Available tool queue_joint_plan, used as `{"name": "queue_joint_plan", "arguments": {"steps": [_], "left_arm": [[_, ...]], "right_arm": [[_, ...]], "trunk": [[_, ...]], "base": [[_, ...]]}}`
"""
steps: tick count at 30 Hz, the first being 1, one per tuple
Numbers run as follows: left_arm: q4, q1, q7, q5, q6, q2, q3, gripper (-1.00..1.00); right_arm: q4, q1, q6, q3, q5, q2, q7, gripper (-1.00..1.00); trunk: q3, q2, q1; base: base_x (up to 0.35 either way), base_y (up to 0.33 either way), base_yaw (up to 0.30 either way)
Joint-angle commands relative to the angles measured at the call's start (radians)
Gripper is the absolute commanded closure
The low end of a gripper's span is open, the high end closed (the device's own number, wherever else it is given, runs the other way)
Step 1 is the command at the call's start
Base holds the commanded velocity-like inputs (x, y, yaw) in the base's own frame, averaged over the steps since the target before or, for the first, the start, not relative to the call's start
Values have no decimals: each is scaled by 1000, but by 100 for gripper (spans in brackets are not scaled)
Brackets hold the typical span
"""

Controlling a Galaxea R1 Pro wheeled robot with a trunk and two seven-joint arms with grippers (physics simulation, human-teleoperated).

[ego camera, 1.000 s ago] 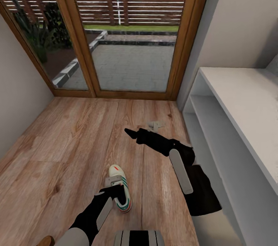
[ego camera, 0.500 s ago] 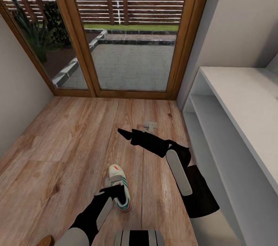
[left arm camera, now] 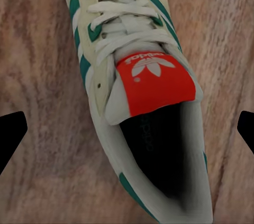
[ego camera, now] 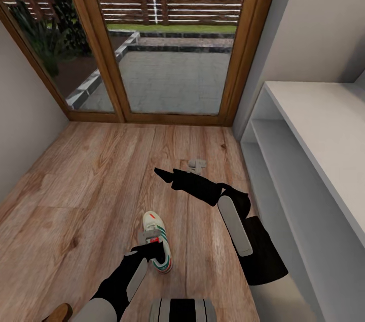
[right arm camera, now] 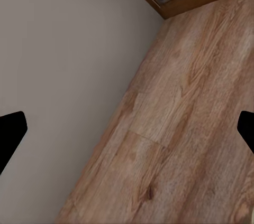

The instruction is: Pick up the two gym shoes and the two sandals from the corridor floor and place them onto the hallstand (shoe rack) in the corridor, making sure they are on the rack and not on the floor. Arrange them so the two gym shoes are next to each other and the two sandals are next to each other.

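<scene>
One gym shoe (ego camera: 158, 243) lies on the corridor floor (ego camera: 91, 185), toe toward the glass doors (ego camera: 152, 33), and we hold our left pincer (ego camera: 150, 245) directly above its heel end. From the left wrist camera, the gym shoe (left arm camera: 137, 92) sits between our two dark fingertips (left arm camera: 11, 137), which stand wide apart on either side of the collar and red tongue tab without touching it. Our right pincer (ego camera: 165, 175) hovers over bare planks ahead and to the right of the left one, pointing toward the left wall (ego camera: 20, 109); the right wrist camera shows its fingertips (right arm camera: 10, 134) spread wide, with nothing between them but floor (right arm camera: 180, 129) and wall (right arm camera: 63, 65). Right of the right pincer, the pale grey hallstand (ego camera: 314, 124) runs along the wall, bench top over open shelves. A brown object (ego camera: 58, 312) peeks in behind the left pincer; we cannot tell what it is.
</scene>
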Motion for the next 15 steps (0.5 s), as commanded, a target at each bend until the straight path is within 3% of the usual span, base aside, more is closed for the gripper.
{"name": "queue_joint_plan", "arguments": {"steps": [1, 11, 15], "left_arm": [[-2, 0, 8, 9, 4, 0, -3, -100], [-2, 0, 6, 9, 4, 0, -3, -100], [0, 1, 4, 9, 4, 0, -3, -100]], "right_arm": [[-1, 0, 5, -1, -1, 0, 2, -100], [-1, 0, 5, -1, -1, 0, 2, -100], [-1, 0, 5, -1, -1, 0, 2, -100]], "trunk": [[-2, 0, 0], [-6, 0, 0], [-6, 0, 0]], "base": [[0, 0, 0], [0, 0, 0], [0, 0, -178]]}}
